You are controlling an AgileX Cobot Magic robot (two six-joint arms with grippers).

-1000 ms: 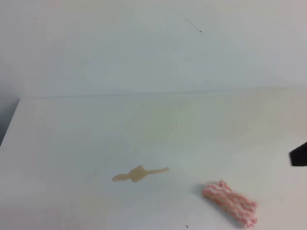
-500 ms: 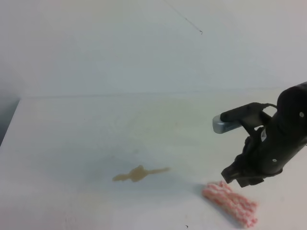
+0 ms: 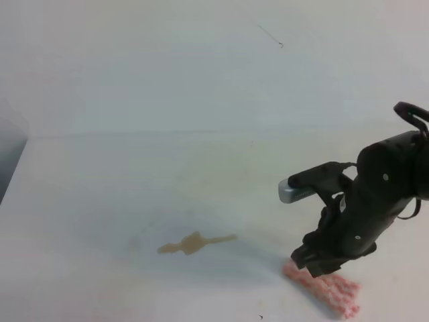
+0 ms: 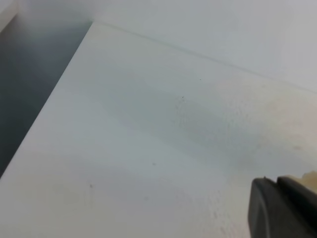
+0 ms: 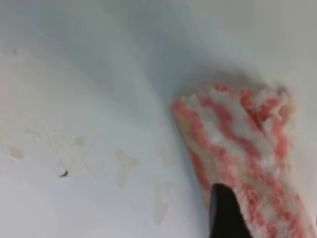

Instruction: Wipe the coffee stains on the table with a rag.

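Right claw (image 3: 310,263) lower, onto rag (image 3: 332,292)

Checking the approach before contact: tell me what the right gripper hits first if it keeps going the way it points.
Most likely the rag. The right gripper points down at its far-left end, and the right wrist view shows a fingertip over the cloth. Whether it already touches is unclear.

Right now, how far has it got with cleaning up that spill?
Nothing is wiped yet: the coffee stains sit whole on the table. The right end effector is down at the rag; whether it grips is unclear. Picking up and wiping are left.
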